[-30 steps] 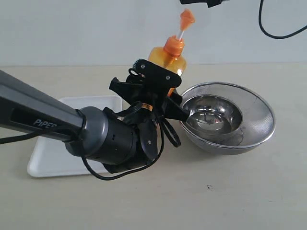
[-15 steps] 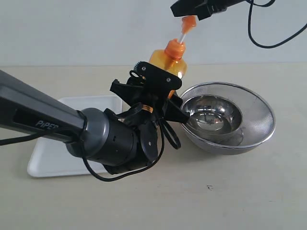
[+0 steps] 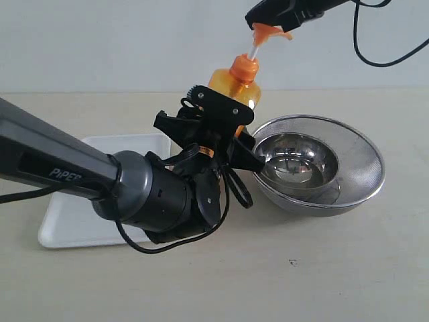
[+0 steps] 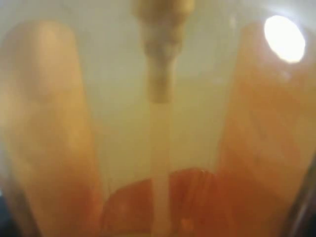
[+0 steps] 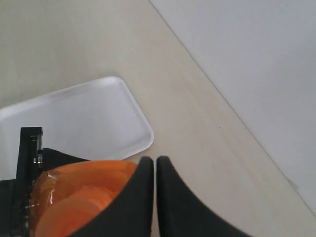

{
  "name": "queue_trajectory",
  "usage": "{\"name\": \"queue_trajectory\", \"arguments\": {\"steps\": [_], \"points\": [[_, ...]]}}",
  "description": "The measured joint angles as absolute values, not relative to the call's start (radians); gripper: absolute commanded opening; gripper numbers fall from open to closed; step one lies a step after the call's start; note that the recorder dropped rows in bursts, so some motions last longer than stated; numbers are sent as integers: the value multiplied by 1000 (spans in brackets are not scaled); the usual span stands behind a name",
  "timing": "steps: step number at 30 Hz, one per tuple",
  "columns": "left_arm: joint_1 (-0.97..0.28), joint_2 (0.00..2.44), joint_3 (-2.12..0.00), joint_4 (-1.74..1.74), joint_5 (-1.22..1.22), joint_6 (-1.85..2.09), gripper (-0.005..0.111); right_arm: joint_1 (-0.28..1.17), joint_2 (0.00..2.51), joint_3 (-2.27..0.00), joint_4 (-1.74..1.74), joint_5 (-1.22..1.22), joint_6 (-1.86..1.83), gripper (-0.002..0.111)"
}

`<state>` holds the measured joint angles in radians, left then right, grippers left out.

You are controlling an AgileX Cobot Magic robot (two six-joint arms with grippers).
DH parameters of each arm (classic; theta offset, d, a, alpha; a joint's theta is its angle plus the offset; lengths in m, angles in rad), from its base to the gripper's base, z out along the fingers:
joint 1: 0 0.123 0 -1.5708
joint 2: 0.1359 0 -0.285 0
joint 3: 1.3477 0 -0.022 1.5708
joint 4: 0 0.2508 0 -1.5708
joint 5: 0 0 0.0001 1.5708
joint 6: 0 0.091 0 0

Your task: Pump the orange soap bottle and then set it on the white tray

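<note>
Grips bottle in left claw, clear from outside and from its wrist. Shows right claw pinched closed only from its wrist.

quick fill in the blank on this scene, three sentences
The left gripper holds the tall translucent orange plastic soap bottle, not yet ____ the flat white rectangular tray.
The right gripper, jaws shut, meets its orange pump head from ____.
In the exterior view, the round steel mesh bowl lies to the bottle's ____.
Missing: on; above; right
</note>
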<state>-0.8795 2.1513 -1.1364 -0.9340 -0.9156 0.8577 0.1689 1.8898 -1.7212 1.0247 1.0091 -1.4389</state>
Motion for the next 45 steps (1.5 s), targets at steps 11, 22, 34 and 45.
{"name": "queue_trajectory", "arguments": {"steps": [11, 22, 34, 45], "points": [[-879, 2151, -1136, -934, -917, 858, 5, 169, 1871, -1721, 996, 1014, -1417, 0], [-879, 2151, -1136, -934, -917, 858, 5, 169, 1871, -1721, 965, 1040, -1377, 0], [-879, 2151, -1136, -934, -917, 858, 5, 169, 1871, -1721, 918, 1051, -1336, 0], [-879, 2151, -1136, -934, -917, 858, 5, 169, 1871, -1721, 897, 1051, -1323, 0]]}}
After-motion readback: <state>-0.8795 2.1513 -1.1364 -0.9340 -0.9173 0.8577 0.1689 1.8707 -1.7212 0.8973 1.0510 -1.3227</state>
